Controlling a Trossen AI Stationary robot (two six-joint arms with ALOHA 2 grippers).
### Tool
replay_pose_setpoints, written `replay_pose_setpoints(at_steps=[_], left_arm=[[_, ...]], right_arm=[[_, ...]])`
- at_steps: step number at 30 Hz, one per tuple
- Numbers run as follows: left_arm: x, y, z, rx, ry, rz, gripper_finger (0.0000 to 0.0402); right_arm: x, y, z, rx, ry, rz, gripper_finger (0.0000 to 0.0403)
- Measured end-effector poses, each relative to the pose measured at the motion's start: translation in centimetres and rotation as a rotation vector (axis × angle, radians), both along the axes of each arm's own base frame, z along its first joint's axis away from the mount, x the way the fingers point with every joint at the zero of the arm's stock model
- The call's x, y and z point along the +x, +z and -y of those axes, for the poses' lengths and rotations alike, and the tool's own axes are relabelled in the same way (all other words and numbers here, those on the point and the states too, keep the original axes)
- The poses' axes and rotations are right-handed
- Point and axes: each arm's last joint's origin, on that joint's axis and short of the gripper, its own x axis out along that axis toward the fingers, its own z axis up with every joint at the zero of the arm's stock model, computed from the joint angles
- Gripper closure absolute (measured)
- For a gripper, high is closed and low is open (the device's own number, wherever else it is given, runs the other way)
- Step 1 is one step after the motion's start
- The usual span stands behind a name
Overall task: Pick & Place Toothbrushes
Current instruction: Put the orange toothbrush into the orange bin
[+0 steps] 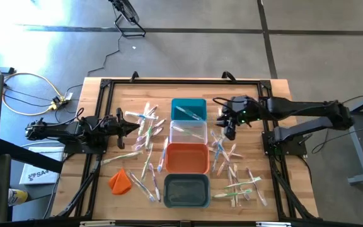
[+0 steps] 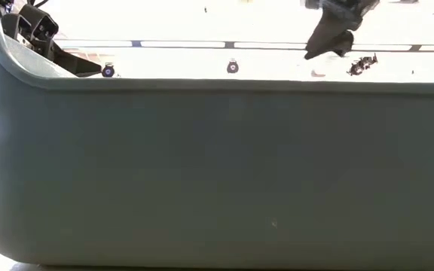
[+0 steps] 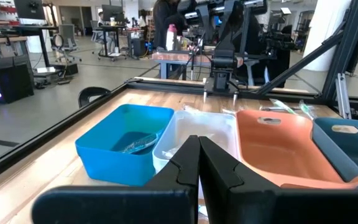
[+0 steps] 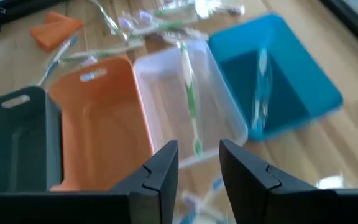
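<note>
High view: four bins stand in one column at the middle of the wooden table (image 1: 74,183): teal bin (image 1: 188,108), clear bin (image 1: 188,133), orange bin (image 1: 186,157), grey bin (image 1: 186,190). Loose toothbrushes (image 1: 145,135) lie scattered left of the column, and more lie to its right; the number is too large to count. An orange cloth lump (image 1: 120,181) lies near the left pile. The left gripper (image 1: 135,127) rests clenched and empty beside the left pile. The right gripper (image 1: 227,130) hangs just right of the clear bin.

Low view: the grey bin wall (image 2: 217,173) blocks nearly everything.

Left wrist view: the fingers (image 3: 219,171) meet. A workshop with desks and a person lies beyond the table.

Right wrist view: the jaws stand apart, grasping nothing; a green toothbrush (image 4: 190,99) lies in the clear bin.
</note>
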Motion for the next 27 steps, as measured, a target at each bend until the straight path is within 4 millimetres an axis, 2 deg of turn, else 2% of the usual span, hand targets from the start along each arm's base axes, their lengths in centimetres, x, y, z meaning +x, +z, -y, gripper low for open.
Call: replay_pose_setpoints(at_steps=[5,10,27], left_arm=[[0.0,0.0,0.0,0.001,0.0,0.0,0.0401],[0.0,0.0,0.0,0.001,0.0,0.0,0.0401],[0.0,0.0,0.0,0.001,0.001,0.0,0.0401]], right_arm=[[-1.9,-0.4,-0.2,0.062,-0.056,-0.12,0.0295],[-3.0,-1.1,-0.3,0.103,-0.104,-0.246,0.0296],[-3.2,-1.3,-0.3,0.123,-0.137,-0.274,0.0296]])
